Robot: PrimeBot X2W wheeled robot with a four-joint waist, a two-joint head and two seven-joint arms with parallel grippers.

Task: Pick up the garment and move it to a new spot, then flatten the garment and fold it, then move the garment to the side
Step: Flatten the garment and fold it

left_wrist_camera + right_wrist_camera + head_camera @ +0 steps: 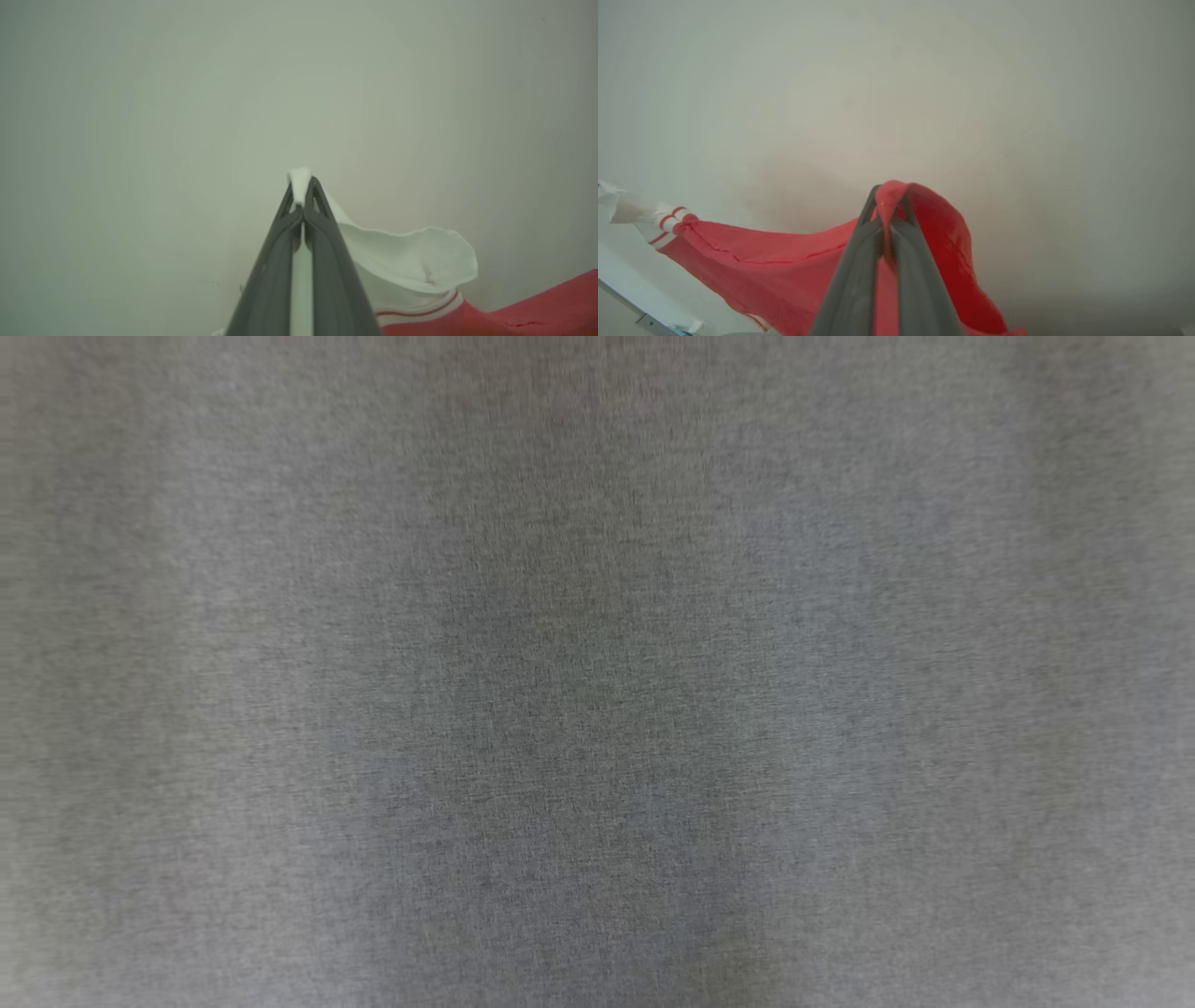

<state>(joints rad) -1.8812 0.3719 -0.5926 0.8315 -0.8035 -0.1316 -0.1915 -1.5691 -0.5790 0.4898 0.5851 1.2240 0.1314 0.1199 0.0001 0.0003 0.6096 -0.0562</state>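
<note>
Grip at both ends of the cloth, seen along each hand. Nearest, the left hand (301, 186) is closed on a pinch of white cloth, with a small tuft showing past its tip. The right hand (889, 198) is likewise closed, on a fold of red cloth. Beyond the hands, the garment (761, 261), red with a white, red-striped band at one end, hangs in a slack span between the two grips. Behind it lies a pale surface (140, 93), and we cannot tell what that surface is. In the head view we see a blurred grey weave (597, 672) that we cannot identify either. We judge the step in hand to be the carry to a new spot. To do it well, we would move both hands together at an even height and hold both pinches firm. We would also draw them gently apart to take up the sag, then set the hanging part down first, so that the cloth lands spread rather than bunched.
</note>
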